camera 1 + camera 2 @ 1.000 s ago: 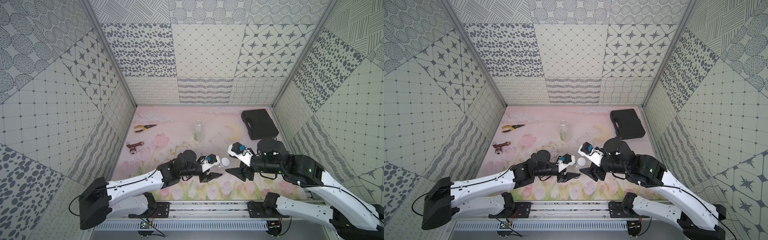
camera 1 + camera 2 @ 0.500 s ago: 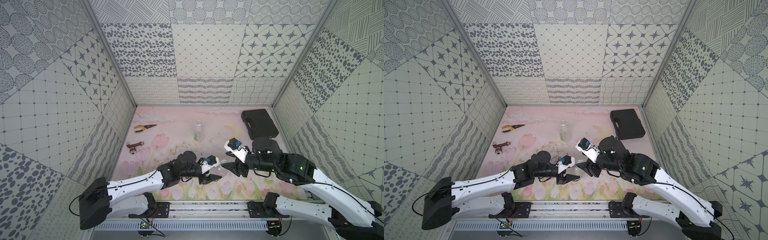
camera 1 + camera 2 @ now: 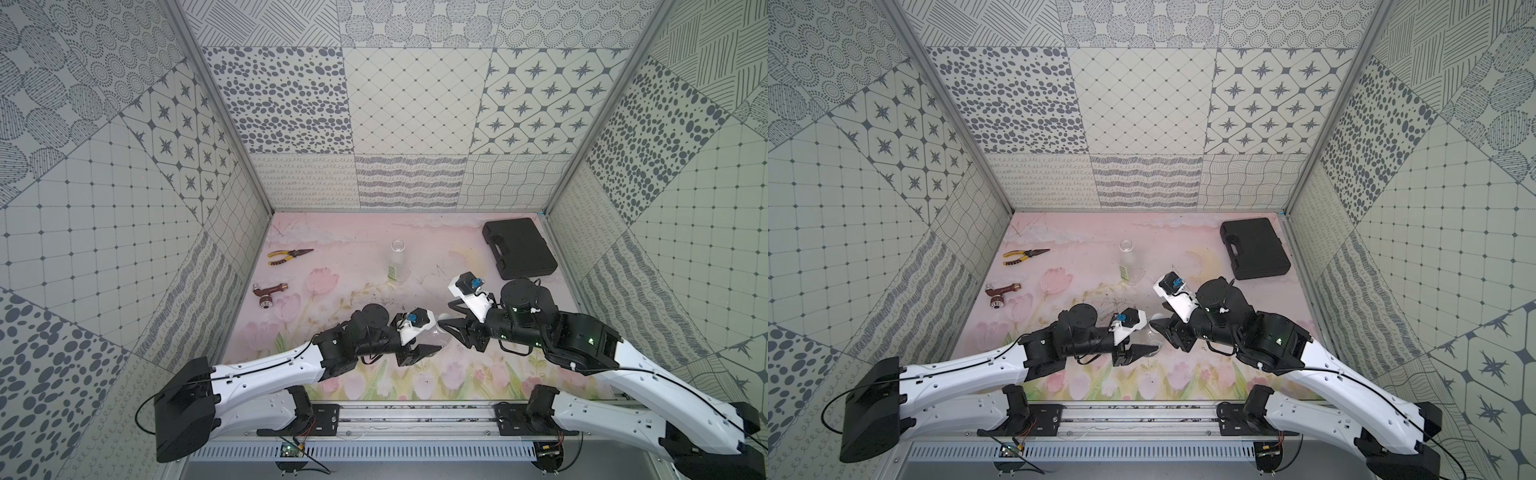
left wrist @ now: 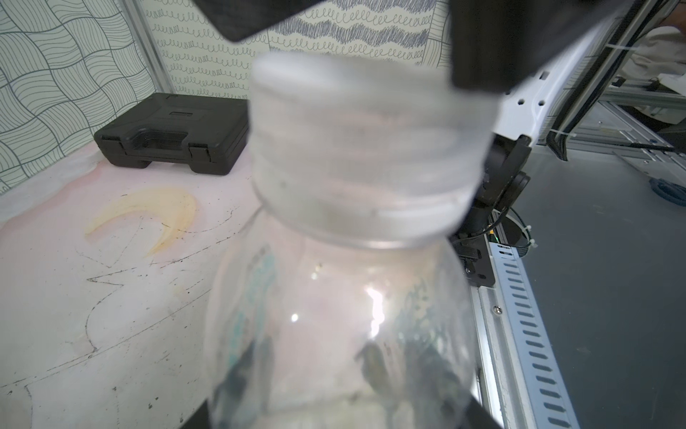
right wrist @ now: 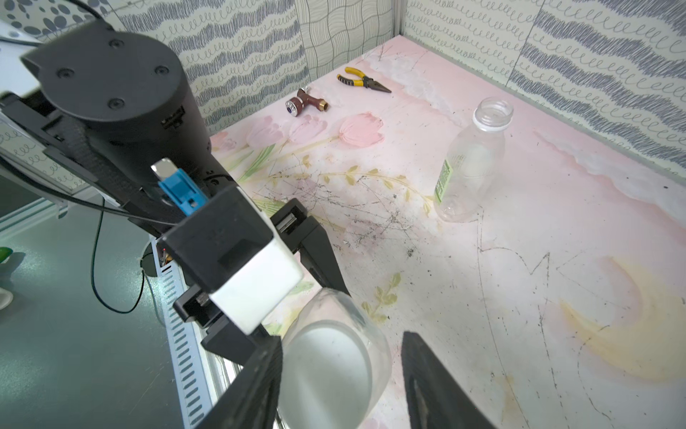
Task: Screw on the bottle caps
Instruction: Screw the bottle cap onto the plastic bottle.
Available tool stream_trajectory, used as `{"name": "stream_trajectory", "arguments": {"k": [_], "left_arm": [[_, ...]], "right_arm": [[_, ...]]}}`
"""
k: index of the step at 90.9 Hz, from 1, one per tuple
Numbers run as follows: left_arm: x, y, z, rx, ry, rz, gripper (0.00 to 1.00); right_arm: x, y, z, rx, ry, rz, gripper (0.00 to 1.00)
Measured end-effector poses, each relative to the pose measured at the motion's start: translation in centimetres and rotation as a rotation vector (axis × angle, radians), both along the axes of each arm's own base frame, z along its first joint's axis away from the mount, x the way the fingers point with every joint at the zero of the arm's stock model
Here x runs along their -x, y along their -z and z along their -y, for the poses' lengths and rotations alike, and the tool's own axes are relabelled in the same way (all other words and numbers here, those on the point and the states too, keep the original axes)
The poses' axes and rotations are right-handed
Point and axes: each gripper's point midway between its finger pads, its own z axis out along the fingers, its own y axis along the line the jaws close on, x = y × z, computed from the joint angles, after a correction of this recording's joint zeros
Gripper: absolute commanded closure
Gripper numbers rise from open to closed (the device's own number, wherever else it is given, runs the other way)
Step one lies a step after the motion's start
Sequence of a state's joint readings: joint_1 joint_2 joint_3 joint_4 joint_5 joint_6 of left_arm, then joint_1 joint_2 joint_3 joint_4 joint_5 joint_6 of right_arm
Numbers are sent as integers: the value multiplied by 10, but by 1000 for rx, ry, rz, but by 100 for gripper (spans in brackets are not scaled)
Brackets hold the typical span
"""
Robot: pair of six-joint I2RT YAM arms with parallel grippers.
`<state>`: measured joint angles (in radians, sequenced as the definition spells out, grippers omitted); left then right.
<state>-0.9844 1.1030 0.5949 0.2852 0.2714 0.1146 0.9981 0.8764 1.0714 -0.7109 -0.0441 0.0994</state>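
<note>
We judge the task to be less than half complete. The left gripper (image 3: 428,340) is pinching the body of the short bottle (image 4: 334,315) and holds it at the near middle of the table (image 3: 357,257). A white cap (image 4: 367,141) sits over this bottle's threaded neck. We cannot tell how far it is tightened. The right gripper (image 5: 343,356) straddles the cap, with one finger against its edge. We cannot tell whether the other finger touches it, so a firm pinch is not confirmed. The tall bottle (image 5: 471,163) stands upright toward the back of the table, well apart from both arms, with its neck open. We cannot find a second cap in any view. Left to do: turn the first cap tight, then cap the tall bottle.
</note>
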Motion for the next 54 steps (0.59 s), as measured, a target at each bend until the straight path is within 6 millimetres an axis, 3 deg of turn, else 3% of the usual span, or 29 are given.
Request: {"name": "stream_trajectory", "arguments": {"k": [25,54], "left_arm": [[-5,-5,-7,21,-49,19,55],[-12,-7,-9,46,-96,30,55]], "right_arm": [[-4,-4,-12,-95,24,-37,53],[-1,-5,-19,-122,9,-54,48]]}}
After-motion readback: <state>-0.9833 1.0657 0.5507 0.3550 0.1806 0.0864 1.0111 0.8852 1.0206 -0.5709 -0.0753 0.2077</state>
